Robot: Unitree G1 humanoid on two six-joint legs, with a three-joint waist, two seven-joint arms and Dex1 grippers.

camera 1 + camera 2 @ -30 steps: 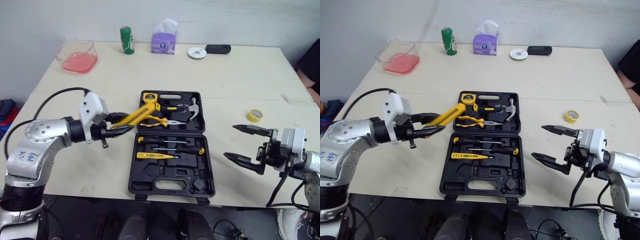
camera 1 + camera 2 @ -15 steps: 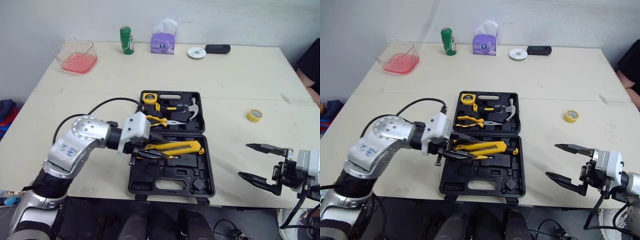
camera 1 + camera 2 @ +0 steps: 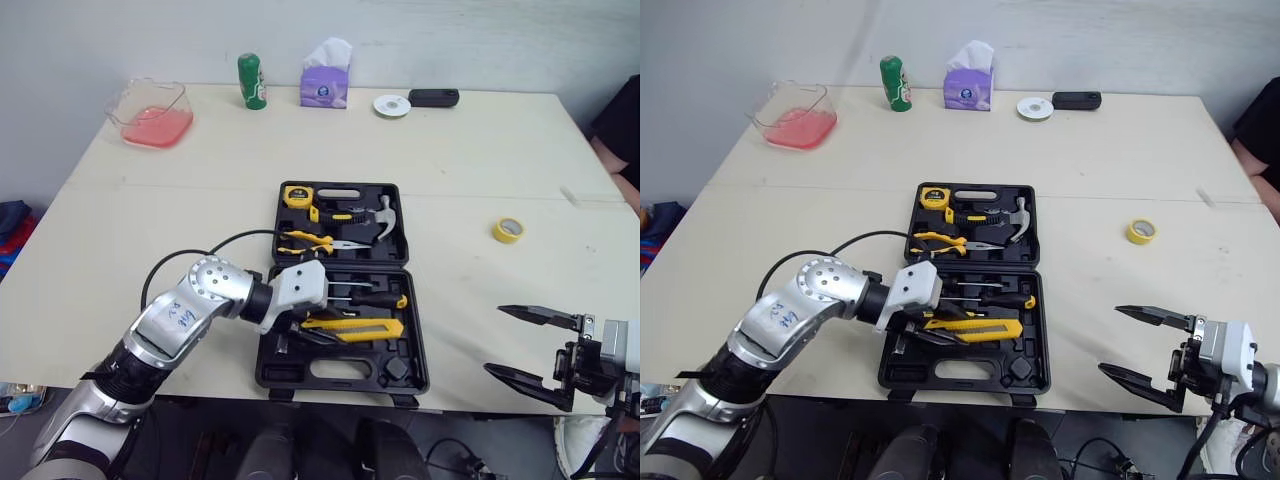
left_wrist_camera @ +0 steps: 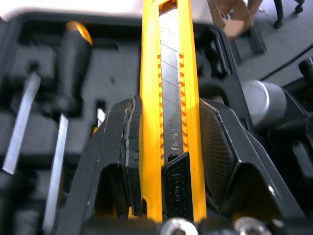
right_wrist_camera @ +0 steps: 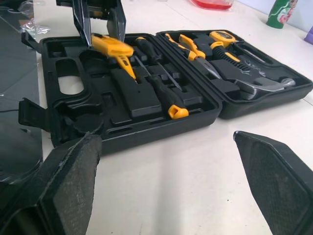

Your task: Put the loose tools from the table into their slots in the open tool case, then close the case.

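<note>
The black tool case [image 3: 345,384] lies open in the middle of the table. Its far half holds a tape measure [image 3: 297,195], pliers [image 3: 310,240] and a hammer [image 3: 375,212]. Two screwdrivers [image 3: 365,295] lie in the near half. My left gripper [image 3: 312,333] is shut on a yellow utility knife [image 3: 355,326], held low across the near half, just in front of the screwdrivers. In the left wrist view the fingers [image 4: 117,142] clamp the knife [image 4: 168,73] from both sides. My right gripper [image 3: 495,340] is open with nothing in it, near the table's front right edge.
A yellow tape roll [image 3: 508,230] lies right of the case. Along the back stand a pink container [image 3: 152,112], a green can [image 3: 250,80], a tissue box [image 3: 325,85], a white disc [image 3: 391,105] and a black device [image 3: 434,97]. A person [image 3: 620,130] is at the right edge.
My left gripper carried the knife from the table left of the case over to its near half and lowered it. My right gripper drew back toward the front right edge.
</note>
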